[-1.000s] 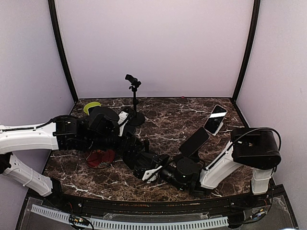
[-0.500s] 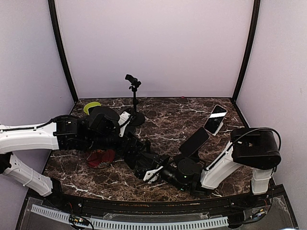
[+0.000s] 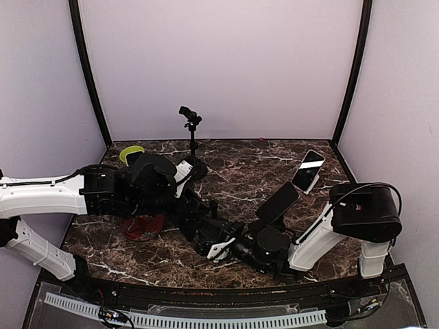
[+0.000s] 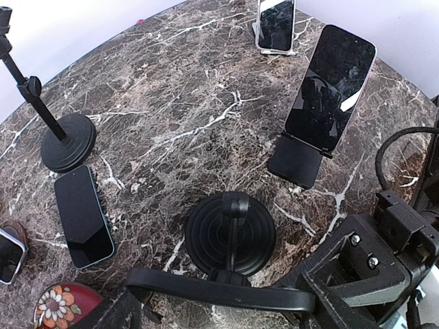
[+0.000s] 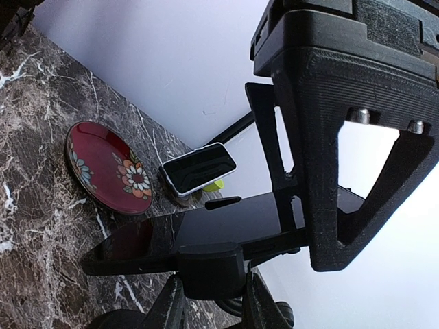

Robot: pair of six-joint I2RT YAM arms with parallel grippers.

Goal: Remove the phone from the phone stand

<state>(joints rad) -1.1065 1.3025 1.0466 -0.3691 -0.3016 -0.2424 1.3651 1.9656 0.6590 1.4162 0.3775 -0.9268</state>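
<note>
So both arms meet low over the middle of the table. The left arm stretches in almost flat from its side with the wrist tipped down, and the right arm is folded right down, running along the near edge. Around the left gripper there's a propped phone on its own holder out beyond it. A pole on a round foot is off to its left, with a flat phone and a red flowered plate closer in on that same side. That gripper is spread wide, with the phone lying edge-on across the gap and a finger up against each end. The right gripper is nearly pinched together on the neck of the phone stand, right under the phone, which sits in the stand's clamp.
</note>
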